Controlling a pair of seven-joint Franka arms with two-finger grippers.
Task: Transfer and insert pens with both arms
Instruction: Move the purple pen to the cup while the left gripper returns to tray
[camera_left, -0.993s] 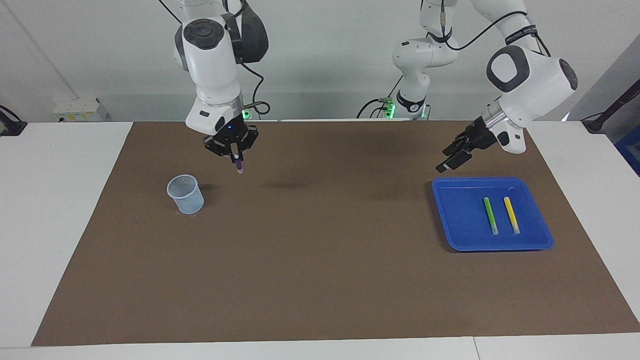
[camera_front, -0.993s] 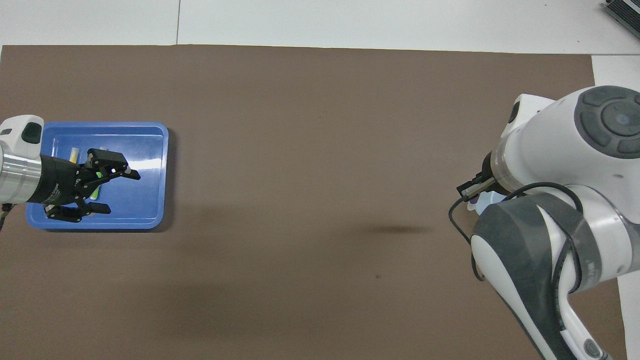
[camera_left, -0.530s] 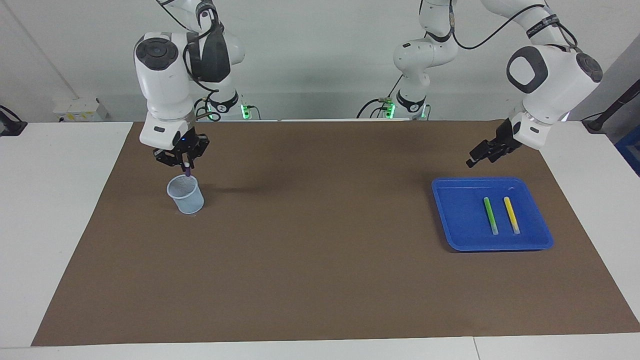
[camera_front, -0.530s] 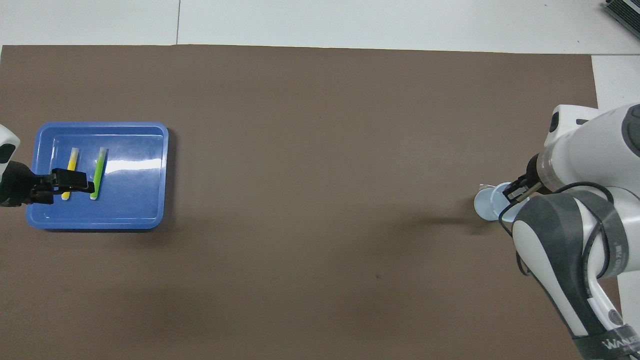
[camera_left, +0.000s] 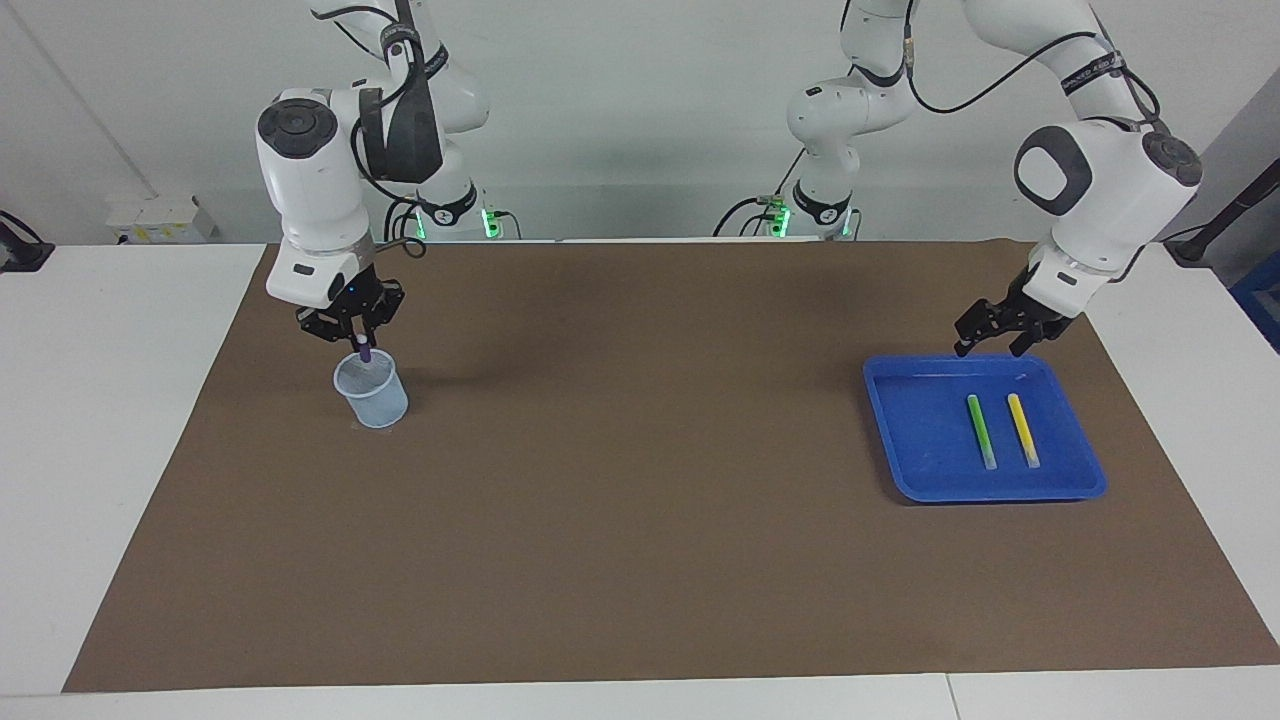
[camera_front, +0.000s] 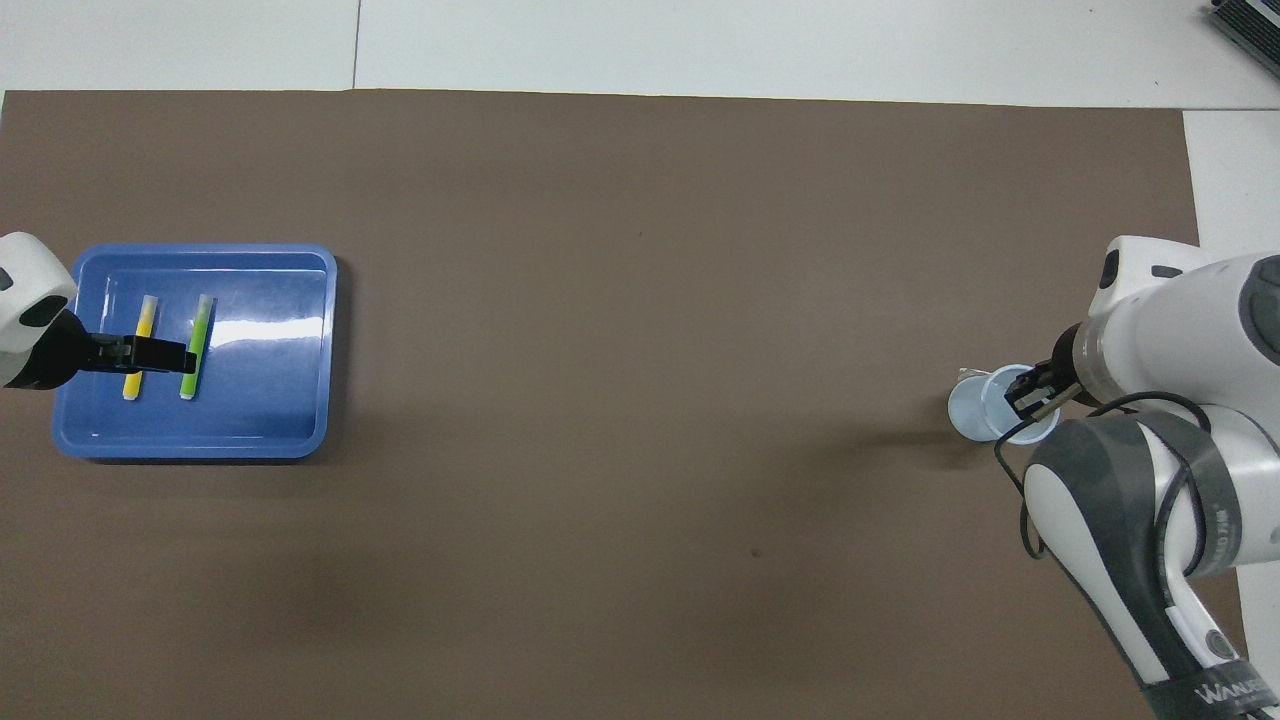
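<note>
Since a second ago my right end effector (camera_left: 362, 345) has carried the purple pen (camera_left: 364, 350) across to the cup (camera_left: 371, 389); it now hangs over the cup's mouth, clamped on the pen, whose lower end dips just inside the rim. My left end effector (camera_left: 992, 345) has swung down over the pens in the blue tray (camera_left: 925, 455), fingers spread wide and holding nothing. Green pen (camera_left: 981, 431) and yellow pen (camera_left: 1023, 430) lie side by side in the tray, apart from each other.
</note>
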